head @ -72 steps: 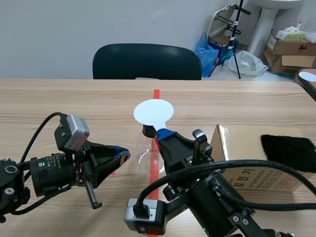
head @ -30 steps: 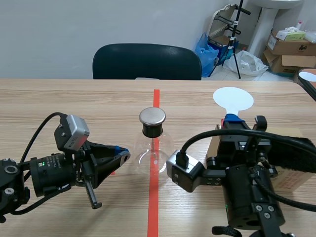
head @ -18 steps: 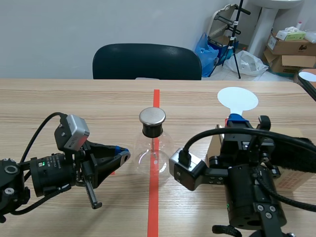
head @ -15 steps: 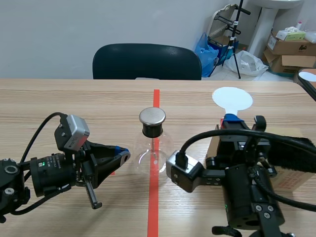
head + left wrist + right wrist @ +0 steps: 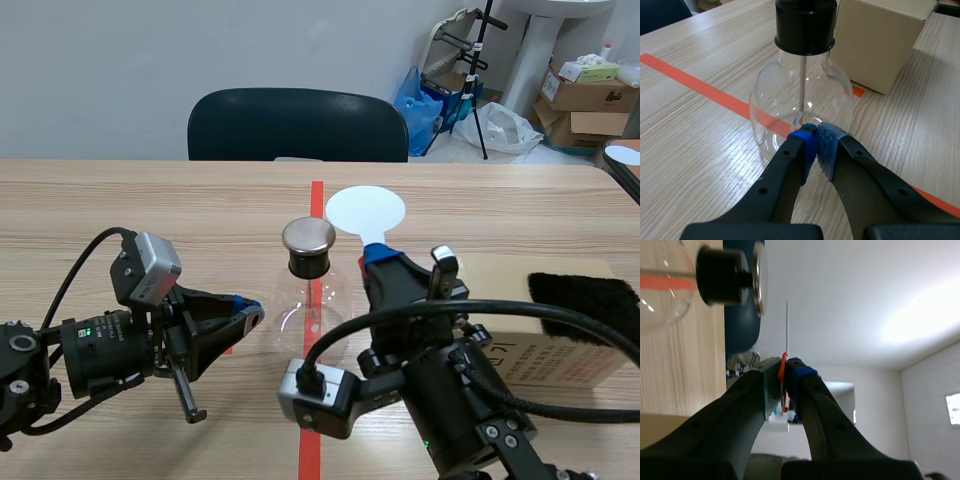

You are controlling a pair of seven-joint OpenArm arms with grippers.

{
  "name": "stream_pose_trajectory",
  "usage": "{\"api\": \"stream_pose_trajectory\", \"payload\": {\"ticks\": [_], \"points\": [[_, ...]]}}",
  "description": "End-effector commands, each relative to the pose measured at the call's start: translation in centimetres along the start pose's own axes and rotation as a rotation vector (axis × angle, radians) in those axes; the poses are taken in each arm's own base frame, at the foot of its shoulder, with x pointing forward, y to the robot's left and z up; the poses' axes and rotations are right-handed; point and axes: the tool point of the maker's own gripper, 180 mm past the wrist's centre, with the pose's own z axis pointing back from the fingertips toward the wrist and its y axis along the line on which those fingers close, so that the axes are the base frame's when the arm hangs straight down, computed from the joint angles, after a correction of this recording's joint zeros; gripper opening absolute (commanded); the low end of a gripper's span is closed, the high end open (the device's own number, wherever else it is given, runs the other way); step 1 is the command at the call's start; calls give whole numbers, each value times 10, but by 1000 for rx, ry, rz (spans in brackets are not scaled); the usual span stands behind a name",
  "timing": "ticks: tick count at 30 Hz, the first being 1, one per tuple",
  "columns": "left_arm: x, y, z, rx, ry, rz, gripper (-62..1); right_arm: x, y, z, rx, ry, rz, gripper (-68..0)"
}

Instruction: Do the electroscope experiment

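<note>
The electroscope flask (image 5: 308, 295) stands mid-counter (image 5: 150, 215) on the red tape line. Its metal top plate (image 5: 308, 235) lies just left of the white disc (image 5: 365, 209) and a little lower, and my right claw (image 5: 378, 256) holds the disc tight by its stem. The disc seems flat and about parallel to the plate but not yet over it, so I judge that a short move to the left is needed. My left claw (image 5: 247, 313) is closed on nothing, with its tips just beside the flask.

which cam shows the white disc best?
Scene view: the white disc shows its full round face, held up by the right gripper. Right wrist sees it edge-on, a thin line; left wrist doesn't show it.
</note>
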Motion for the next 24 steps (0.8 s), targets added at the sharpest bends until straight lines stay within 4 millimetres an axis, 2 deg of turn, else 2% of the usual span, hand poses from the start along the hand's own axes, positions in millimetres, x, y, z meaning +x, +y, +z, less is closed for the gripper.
{"api": "stream_pose_trajectory", "payload": {"ticks": [1,10,24], "points": [[13,1,-3,-2,-47,-1,-579,0,-9,-3,-34,-26,10,-665],[13,1,-3,-2,-47,-1,-579,26,-9,-1,-34,-170,12,-665],[13,1,-3,-2,-47,-1,-579,30,-9,0,-34,-191,13,-665]]}}
